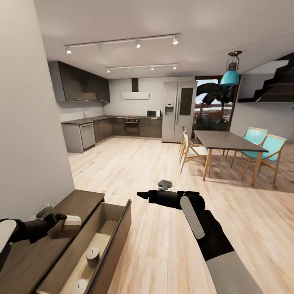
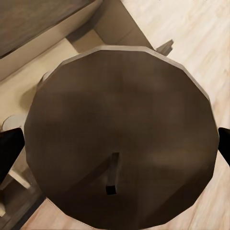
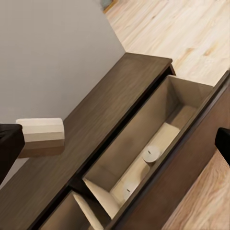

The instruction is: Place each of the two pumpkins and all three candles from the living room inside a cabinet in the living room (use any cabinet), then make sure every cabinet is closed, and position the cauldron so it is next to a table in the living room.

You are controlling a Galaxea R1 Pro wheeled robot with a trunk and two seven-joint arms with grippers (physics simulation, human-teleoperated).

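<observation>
My left gripper (image 1: 65, 222) is shut on a cream candle (image 1: 72, 223), held above the top of the dark brown cabinet (image 1: 83, 200) beside its open drawer (image 1: 107, 218). The left wrist view looks straight onto the candle's wick end (image 2: 120, 124), with a finger (image 2: 9, 151) on each side. Two more candles (image 1: 92, 256) (image 1: 80, 286) stand inside the pale drawer, as the right wrist view shows (image 3: 151, 154) (image 3: 128, 189). My right gripper (image 1: 142, 195) hangs open over the floor, pointing at the cabinet. The pumpkins and cauldron are out of view.
A grey wall (image 1: 28, 134) runs along the cabinet's back. Beyond lies open wood floor (image 1: 134, 163). A dark dining table (image 1: 228, 141) with teal chairs stands at right. The kitchen counters (image 1: 102, 128) and fridge (image 1: 179, 110) are at the far end.
</observation>
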